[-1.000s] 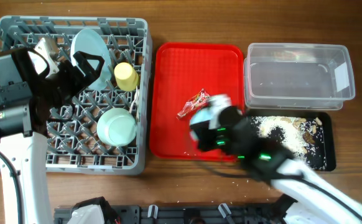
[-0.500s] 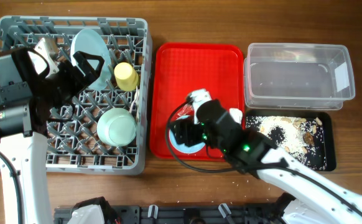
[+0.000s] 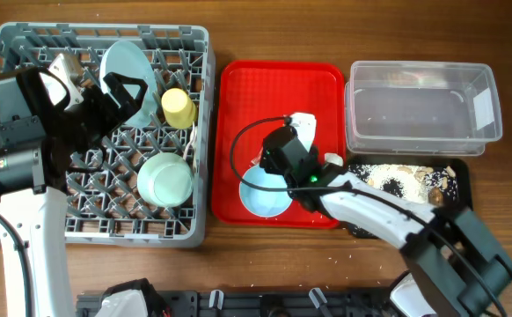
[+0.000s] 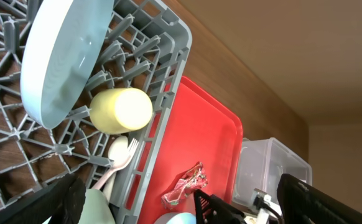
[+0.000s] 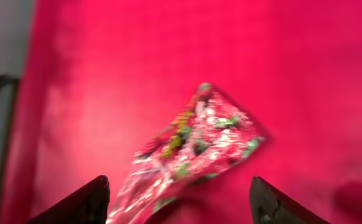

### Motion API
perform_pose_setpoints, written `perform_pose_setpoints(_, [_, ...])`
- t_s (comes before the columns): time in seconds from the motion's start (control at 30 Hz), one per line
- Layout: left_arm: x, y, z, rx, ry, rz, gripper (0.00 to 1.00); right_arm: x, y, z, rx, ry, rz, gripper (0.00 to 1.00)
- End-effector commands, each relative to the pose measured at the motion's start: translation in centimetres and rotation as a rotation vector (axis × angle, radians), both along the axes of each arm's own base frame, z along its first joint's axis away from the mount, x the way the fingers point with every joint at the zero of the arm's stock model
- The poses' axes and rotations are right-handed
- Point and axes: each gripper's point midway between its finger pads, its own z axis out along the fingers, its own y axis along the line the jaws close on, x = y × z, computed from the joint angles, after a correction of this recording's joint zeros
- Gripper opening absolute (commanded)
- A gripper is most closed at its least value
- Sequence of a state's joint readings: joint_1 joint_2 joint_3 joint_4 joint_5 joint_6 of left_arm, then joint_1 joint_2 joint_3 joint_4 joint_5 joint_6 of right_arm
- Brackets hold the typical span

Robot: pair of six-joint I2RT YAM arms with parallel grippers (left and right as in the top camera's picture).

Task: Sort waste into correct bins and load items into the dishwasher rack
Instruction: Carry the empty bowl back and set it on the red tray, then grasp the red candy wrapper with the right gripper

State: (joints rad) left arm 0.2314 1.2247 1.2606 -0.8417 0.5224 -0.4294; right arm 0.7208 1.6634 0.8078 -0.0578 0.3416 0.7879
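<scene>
The crinkled red-and-white wrapper (image 5: 193,146) lies on the red serving tray (image 5: 305,74). My right gripper (image 5: 181,208) hangs just over it, open, one finger on each side, touching nothing. Seen from overhead, the right gripper (image 3: 272,158) hides most of the wrapper, and a pale blue bowl (image 3: 263,192) sits on the tray beside it. The grey dishwasher rack (image 3: 10,224) holds a plate (image 3: 124,66), a yellow cup (image 3: 179,107), a bowl (image 3: 164,179) and cream cutlery (image 4: 116,155). My left gripper (image 3: 115,99) hovers open over the rack, empty.
A clear plastic tub (image 3: 423,110) stands at the right, with nothing visible in it. In front of it sits a black tray (image 3: 463,229) with crumbly food scraps (image 3: 405,185). Bare wooden table runs along the near edge. My right arm crosses the black tray's left end.
My right gripper has opened and let the pale blue bowl go on the red tray. It then moved forward and down over the wrapper. The left arm has not moved.
</scene>
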Motion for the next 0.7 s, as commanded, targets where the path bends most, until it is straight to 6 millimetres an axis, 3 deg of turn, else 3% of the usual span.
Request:
perform_pose_setpoints(0.0, [0.0, 0.0, 0.3, -0.012, -0.007, 0.002, 1.00, 1.0, -1.8, -0.7, 0.018, -0.011, -0.165, 0.72])
perform_pose_setpoints(0.27, [0.0, 0.0, 0.3, -0.012, -0.007, 0.002, 1.00, 2.3, -1.4, -1.7, 0.055, -0.028, -0.182, 0.72])
perform_pose_setpoints(0.47, [0.0, 0.0, 0.3, -0.012, -0.007, 0.002, 1.00, 2.5, -1.2, -3.7, 0.045, -0.016, -0.181, 0.71])
perform_pose_setpoints(0.57, [0.0, 0.0, 0.3, -0.012, -0.007, 0.002, 1.00, 2.5, -1.3, -4.5, 0.035, -0.006, -0.181, 0.61])
perform_pose_setpoints(0.67, [0.0, 0.0, 0.3, -0.012, -0.007, 0.002, 1.00, 3.2, -1.8, -3.9, 0.021, -0.054, -0.210, 0.46])
